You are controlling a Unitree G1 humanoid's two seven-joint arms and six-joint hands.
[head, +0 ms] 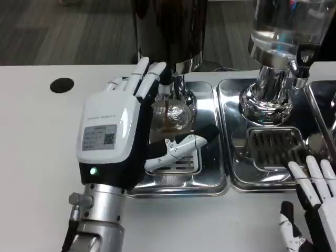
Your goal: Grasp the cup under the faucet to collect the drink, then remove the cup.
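Head view: we see the left hand point(118, 134) open beside the clear cup point(170, 116), thumb across the front, fingers stretched up at the faucet.
Cup spot: on the left drip tray point(210, 185), back half, right under the faucet point(167, 86); brown drink streaming in.
Step tip: we'd hold steady & upright, no squeeze, lift only once flow stops.
Left arm pose: forearm rising from the tabletop's near edge, hand back facing up.
Right hand point(312, 202): released, fingers apart, near-right corner, by the right tray point(239, 173).

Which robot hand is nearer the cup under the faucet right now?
Left. The left robot hand is open beside the cup on its tray, while the right robot hand rests well off at the table's near right corner.
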